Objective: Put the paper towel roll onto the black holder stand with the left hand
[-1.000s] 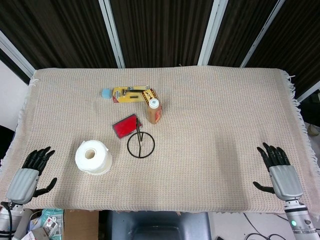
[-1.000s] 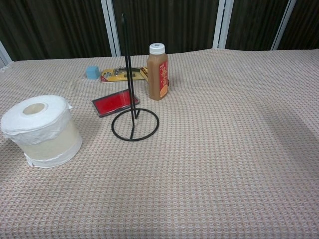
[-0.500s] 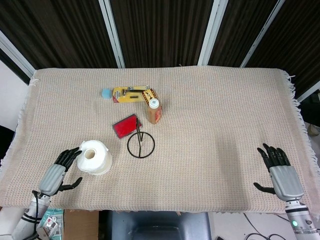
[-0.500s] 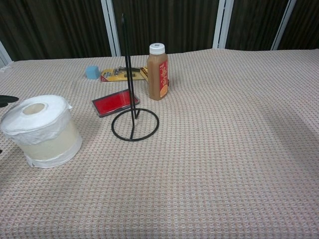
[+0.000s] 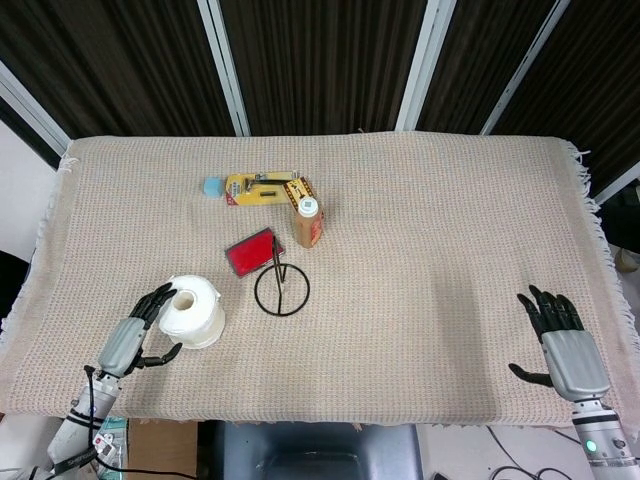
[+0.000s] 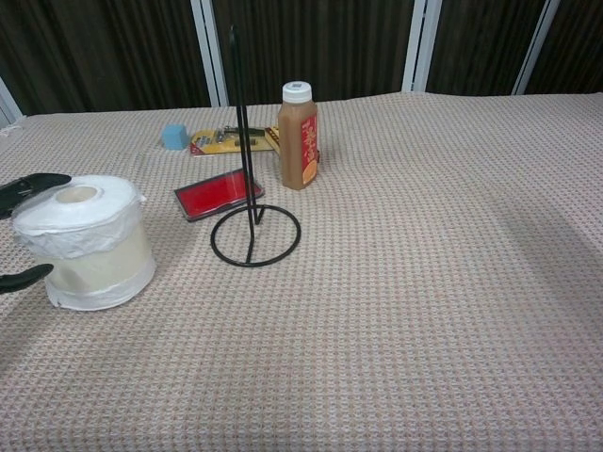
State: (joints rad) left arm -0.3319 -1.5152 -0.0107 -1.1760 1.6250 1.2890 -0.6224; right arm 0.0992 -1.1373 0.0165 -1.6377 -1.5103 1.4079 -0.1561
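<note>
The white paper towel roll (image 5: 193,310) stands upright on the beige cloth at the front left, also seen in the chest view (image 6: 85,240). My left hand (image 5: 135,338) is at its left side, with dark fingers (image 6: 28,185) reaching round the far side and the thumb on the near side, spread and not closed in. The black holder stand (image 5: 277,265) is just right of the roll; its thin upright rod (image 6: 242,122) rises from a ring base. My right hand (image 5: 560,345) hovers open, palm down, at the front right edge.
Behind the stand are a flat red case (image 5: 253,251), a brown bottle with a white cap (image 5: 309,222), a yellow package (image 5: 265,188) and a small blue block (image 5: 212,187). The cloth's front edge (image 5: 330,418) runs close under both hands.
My left hand has come in from the front left corner up to the roll, its fingers now flanking it. The roll has shifted slightly rightward. The right hand stayed put.
</note>
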